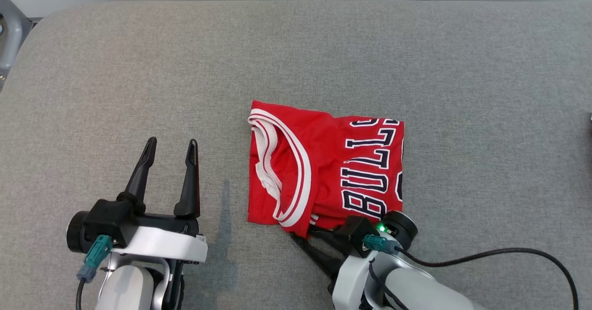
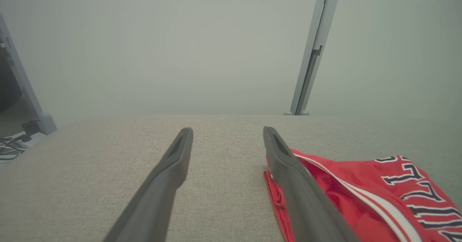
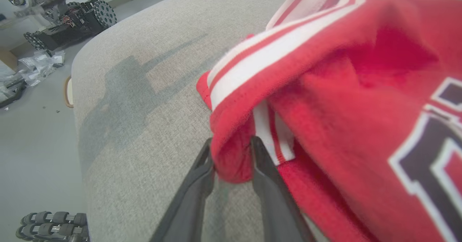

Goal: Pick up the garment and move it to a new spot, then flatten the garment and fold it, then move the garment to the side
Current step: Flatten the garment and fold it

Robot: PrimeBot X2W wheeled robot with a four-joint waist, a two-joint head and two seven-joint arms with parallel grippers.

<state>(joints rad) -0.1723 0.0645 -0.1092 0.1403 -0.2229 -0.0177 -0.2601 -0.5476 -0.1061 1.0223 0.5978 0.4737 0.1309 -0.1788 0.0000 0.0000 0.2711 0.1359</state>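
A red jersey with white trim and dark lettering, the garment [image 1: 323, 162], lies folded into a rough square on the grey cloth table [image 1: 138, 69], right of centre. My right gripper [image 1: 307, 232] reaches in at its near edge. In the right wrist view the two fingers of the right gripper [image 3: 231, 142] press on either side of a fold of the garment [image 3: 343, 90] at its trimmed corner. My left gripper [image 1: 172, 141] stands open over bare cloth, left of the jersey. In the left wrist view the left gripper [image 2: 227, 130] holds nothing, with the garment [image 2: 361, 191] just right of its right finger.
A grey post [image 2: 310, 54] rises behind the table's far edge. The table's rounded edge drops to a floor with wheeled machine parts [image 3: 72, 21] and bags. A black cable [image 1: 508, 254] trails from my right wrist across the near right.
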